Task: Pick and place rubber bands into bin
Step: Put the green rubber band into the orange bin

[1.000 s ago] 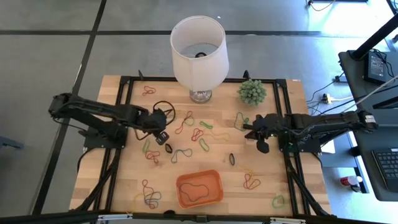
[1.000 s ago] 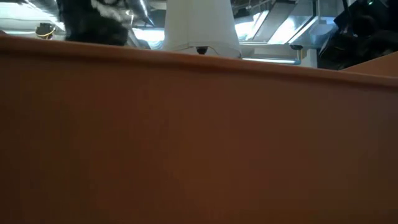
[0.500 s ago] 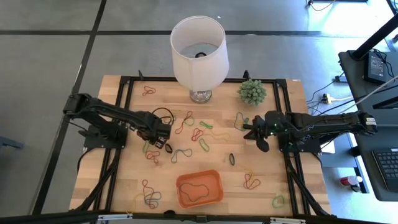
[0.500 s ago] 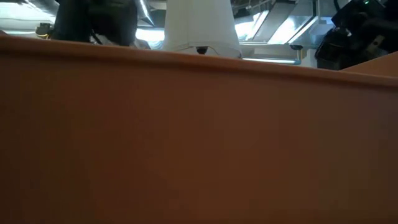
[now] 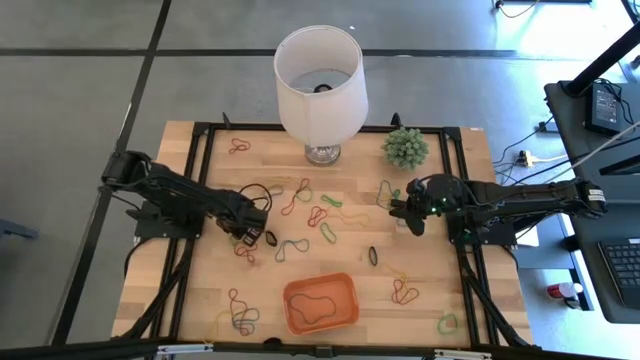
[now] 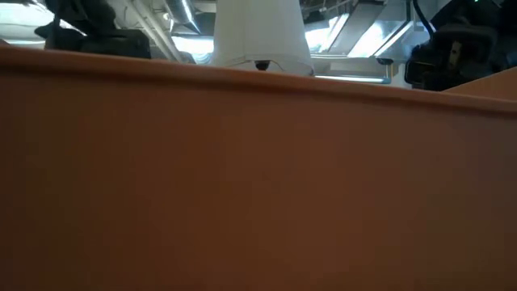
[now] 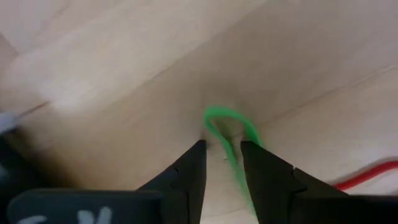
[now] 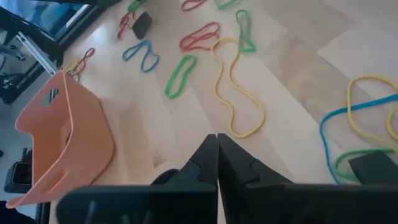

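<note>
Many coloured rubber bands (image 5: 322, 214) lie scattered on the wooden table. The orange bin (image 5: 321, 304) stands near the front edge with a dark band lying inside it. My left gripper (image 5: 250, 230) is down at the table left of centre. Its fingers are open on either side of one strand of a green band (image 7: 225, 129). My right gripper (image 5: 411, 217) hovers at the right with its fingers shut (image 8: 216, 142) and nothing between them, above a yellow band (image 8: 233, 93). My left gripper comes at the green band from above, its fingertips (image 7: 198, 155) astride one strand (image 7: 229, 155) that lies flat on the table. Whether the fingers touch the strand I cannot tell.
A white lampshade (image 5: 320, 85) on its glass foot stands at the far middle, with a small green plant (image 5: 405, 147) to its right. A black cable loop (image 5: 262, 182) lies by my left arm. In the low view the bin's orange wall (image 6: 258, 186) fills the picture.
My left gripper has moved toward the table's near-left and down onto the spot with the green band. My right gripper has shifted a little toward the far edge and the left, and has stayed shut. No band has visibly moved.
</note>
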Action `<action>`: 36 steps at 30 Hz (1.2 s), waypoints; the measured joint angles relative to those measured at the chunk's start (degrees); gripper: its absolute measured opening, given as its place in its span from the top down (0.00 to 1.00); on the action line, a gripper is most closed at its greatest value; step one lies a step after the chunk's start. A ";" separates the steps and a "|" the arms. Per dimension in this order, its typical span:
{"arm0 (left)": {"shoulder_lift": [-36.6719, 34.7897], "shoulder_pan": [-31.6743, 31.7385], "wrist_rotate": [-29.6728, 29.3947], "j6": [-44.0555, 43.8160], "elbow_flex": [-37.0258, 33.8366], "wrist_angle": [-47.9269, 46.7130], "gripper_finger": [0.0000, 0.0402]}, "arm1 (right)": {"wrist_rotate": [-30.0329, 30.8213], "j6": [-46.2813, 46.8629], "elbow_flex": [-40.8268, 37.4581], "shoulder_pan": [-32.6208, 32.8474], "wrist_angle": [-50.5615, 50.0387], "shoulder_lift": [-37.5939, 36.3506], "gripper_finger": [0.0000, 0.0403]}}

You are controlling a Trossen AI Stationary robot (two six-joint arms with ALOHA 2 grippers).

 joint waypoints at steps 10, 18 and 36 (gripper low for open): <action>-1.25 -1.49 -2.62 3.94 3.99 -1.49 0.99 | 3.02 -2.75 0.00 0.15 1.55 0.00 1.00; -1.42 -3.71 -5.71 6.48 24.54 -12.64 0.99 | 3.76 -9.29 0.00 0.17 1.81 0.00 1.00; 44.25 -15.92 -8.20 23.88 94.39 -31.51 1.00 | 2.64 -10.90 0.02 0.17 -1.70 -0.01 1.00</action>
